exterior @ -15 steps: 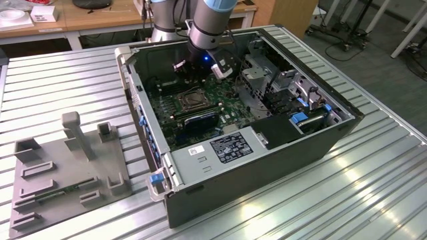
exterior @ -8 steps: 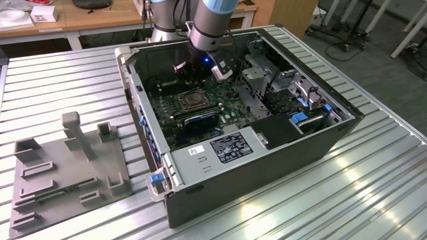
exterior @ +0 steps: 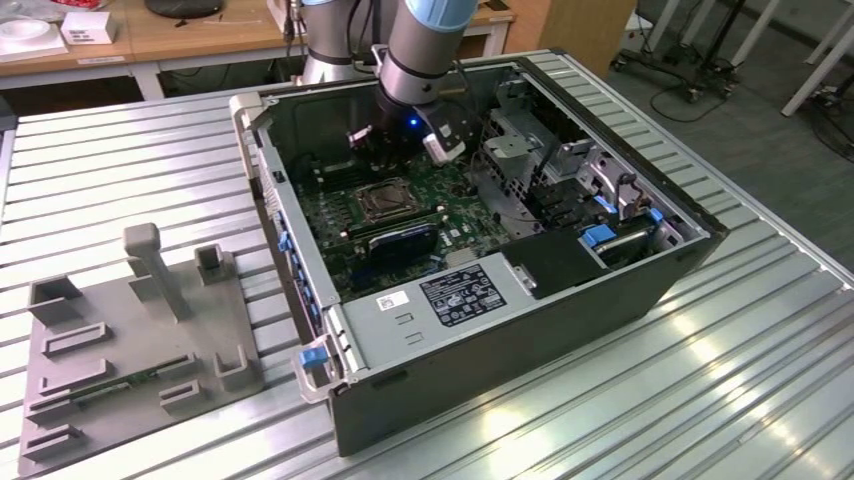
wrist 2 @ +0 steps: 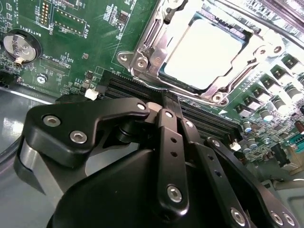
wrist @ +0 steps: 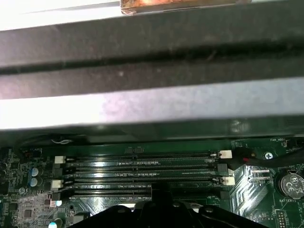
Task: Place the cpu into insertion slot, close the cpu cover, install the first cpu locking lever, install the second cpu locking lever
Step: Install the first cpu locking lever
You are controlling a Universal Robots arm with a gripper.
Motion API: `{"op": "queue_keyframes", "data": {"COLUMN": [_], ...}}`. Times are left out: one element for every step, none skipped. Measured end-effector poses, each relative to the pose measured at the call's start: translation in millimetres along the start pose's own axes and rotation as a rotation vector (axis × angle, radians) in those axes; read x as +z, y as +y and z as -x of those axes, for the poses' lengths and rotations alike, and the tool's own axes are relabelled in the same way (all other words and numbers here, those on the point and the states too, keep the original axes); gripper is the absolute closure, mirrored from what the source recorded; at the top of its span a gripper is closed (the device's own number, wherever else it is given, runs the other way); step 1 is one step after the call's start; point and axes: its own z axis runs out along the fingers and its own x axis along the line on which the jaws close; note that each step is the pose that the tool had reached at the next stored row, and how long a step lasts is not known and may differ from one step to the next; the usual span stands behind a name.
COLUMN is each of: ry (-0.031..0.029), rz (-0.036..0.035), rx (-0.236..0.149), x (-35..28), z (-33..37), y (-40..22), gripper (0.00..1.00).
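Observation:
The cpu (wrist 2: 204, 52) lies flat in the insertion slot (wrist 2: 236, 30), its pale metal top showing through the window of the cpu cover (wrist 2: 151, 53). The silver cover frame lies down around the chip. A bright lever rod (wrist 2: 251, 71) runs along one side of the frame; whether it is latched I cannot tell. My gripper (wrist 2: 172, 107) hovers just off the socket, over the memory slots, with its black fingers (wrist 2: 164, 123) pressed together and nothing between them. In the exterior view the gripper (exterior: 400, 140) hangs inside the open computer case, just behind the socket (exterior: 380, 200).
Several long black memory slots (wrist: 142, 173) lie between my gripper and the case wall (wrist: 152, 71). A coin battery (wrist 2: 19, 45) sits on the green board. Drive cages (exterior: 587, 190) and a black-labelled grey box (exterior: 461, 295) crowd the case. A grey fixture (exterior: 134, 340) stands on the table at the exterior view's left.

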Motion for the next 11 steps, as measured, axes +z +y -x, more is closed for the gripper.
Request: {"op": "queue_keyframes", "data": {"ry": [0.0001, 0.0002, 0.0002, 0.0003, 0.0003, 0.0003, 0.0003, 0.0004, 0.0004, 0.0005, 0.0005], "rz": [0.0002, 0.0003, 0.0003, 0.0003, 0.0003, 0.0003, 0.0004, 0.0004, 0.0004, 0.0003, 0.0003], "rx": [0.0, 0.0, 0.0, 0.0, 0.0, 0.0, 0.0, 0.0, 0.0, 0.0, 0.0], "x": [0.4, 0.7, 1.0, 1.2, 1.4, 1.7, 2.1, 2.4, 2.5, 2.5, 2.5], "z": [0.1, 0.2, 0.2, 0.2, 0.3, 0.3, 0.4, 0.4, 0.4, 0.4, 0.4], "y": [-0.2, -0.4, -0.5, -0.5, -0.6, -0.6, -0.7, -0.8, -0.8, -0.8, -0.8], "gripper": [0.89, 0.89, 0.89, 0.89, 0.89, 0.89, 0.89, 0.89, 0.89, 0.89, 0.89]}}
